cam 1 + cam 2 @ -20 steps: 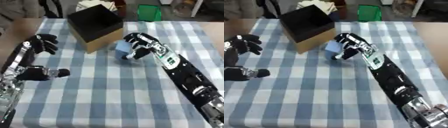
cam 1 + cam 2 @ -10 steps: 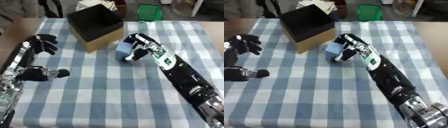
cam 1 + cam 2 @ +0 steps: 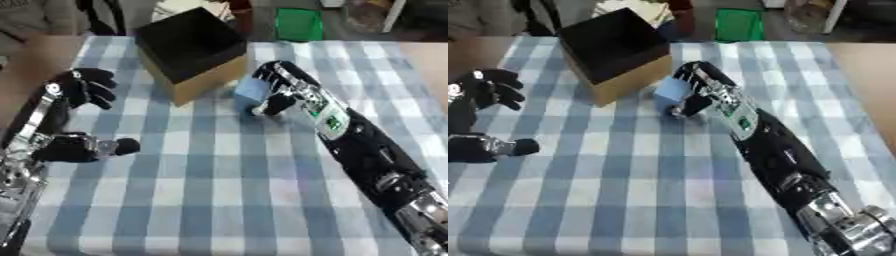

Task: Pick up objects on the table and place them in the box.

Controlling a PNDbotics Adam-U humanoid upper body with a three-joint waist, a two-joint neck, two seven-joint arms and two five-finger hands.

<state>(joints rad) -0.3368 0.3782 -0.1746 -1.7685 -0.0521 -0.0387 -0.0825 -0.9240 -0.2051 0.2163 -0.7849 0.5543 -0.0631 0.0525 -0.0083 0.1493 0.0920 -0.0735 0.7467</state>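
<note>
Left hand (image 3: pixel 83 87) idles near the table's left edge, fingers relaxed, holding nothing. Right hand (image 3: pixel 278 90) curls round the pale blue block (image 3: pixel 252 91), just right of the box (image 3: pixel 188 47). The box opening lies up-left of the block; right hand is nearer.

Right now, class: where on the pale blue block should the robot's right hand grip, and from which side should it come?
Probably across the two opposite flat side faces of the pale blue block, coming from the robot's right. The right hand is already curled round it there, while the box stands close on the block's left and far side, blocking approach from there.
</note>
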